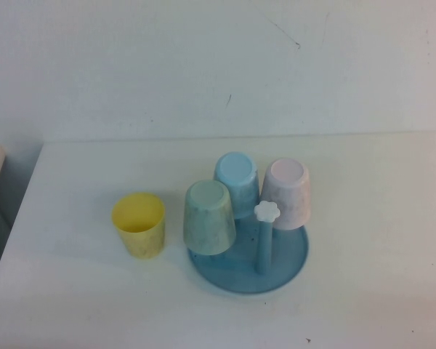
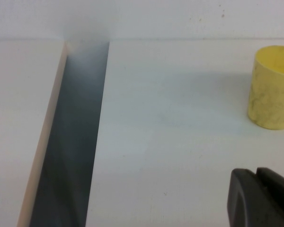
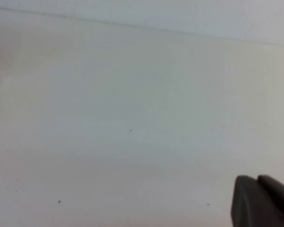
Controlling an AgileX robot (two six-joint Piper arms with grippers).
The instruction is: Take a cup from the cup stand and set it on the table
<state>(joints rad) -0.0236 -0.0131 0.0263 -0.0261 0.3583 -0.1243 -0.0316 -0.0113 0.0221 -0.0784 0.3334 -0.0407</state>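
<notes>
Standing upright, mouth up, on the white surface (image 1: 363,189): the pale-yellow cup (image 1: 139,224), off the cup stand (image 1: 287,269) and just beside its left edge, not touching it. Confirmed from the left wrist view as well: cup (image 2: 271,87) resting alone on bare surface, speckled wall visible, nothing gripping it.

Remaining on the stand, all inverted over pegs: pale green cup (image 1: 209,217) at the front left, blue cup (image 1: 237,183) at the back, pink cup (image 1: 286,193) at the right. Exposed at the front right: one bare blue peg (image 1: 262,251) topped by a white flower-shaped knob (image 1: 266,211), upright, standing between the green and pink cups.

Noted along the left of the surface: a dark gap (image 2: 71,142) separating it from a neighbouring pale panel (image 2: 19,118).

Left gripper (image 2: 258,196): seen only in its own wrist view, high over the surface, well apart from the yellow cup, fingers clenched together on nothing. Right gripper (image 3: 259,201): likewise seen only in its own wrist view, over bare surface, fingers clenched, holding nothing; a sliver of blue at the frame edge, too little to identify with certainty. Neither arm visible in the high view.
</notes>
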